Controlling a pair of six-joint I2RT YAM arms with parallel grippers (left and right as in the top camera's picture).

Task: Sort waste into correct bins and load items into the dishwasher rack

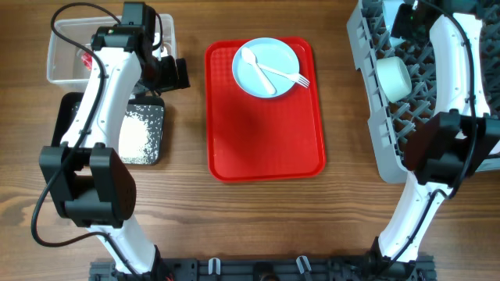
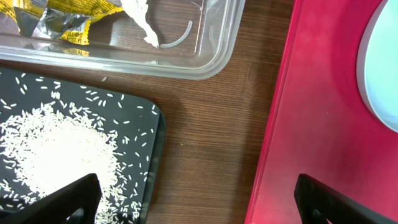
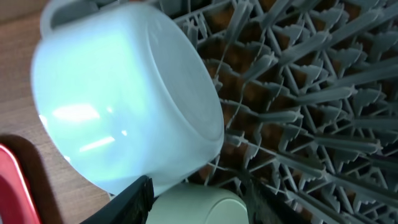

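Observation:
My left gripper (image 1: 173,74) (image 2: 196,186) is open and empty above bare wood between the black tray (image 1: 152,152) (image 2: 155,155) and the red tray. Rice grains (image 1: 134,133) (image 2: 56,149) lie heaped in the black tray. The clear tub (image 1: 58,66) (image 2: 186,62) holds a yellow wrapper (image 2: 62,25), a white tissue (image 2: 140,18) and a red wrapper (image 1: 84,58). My right gripper (image 1: 402,22) (image 3: 198,186) is over the grey rack (image 1: 375,117) (image 3: 323,93), part open near a white cup (image 3: 199,208) beside a pale blue bowl (image 3: 118,93). A cream-yellow cup (image 1: 394,78) lies in the rack.
The red tray (image 1: 266,125) (image 2: 311,124) in the middle carries the pale blue plate (image 1: 285,56) (image 2: 382,68) with a white spoon (image 1: 256,69) and fork (image 1: 285,76) on it. Both arms' white links reach up along the table's left and right sides.

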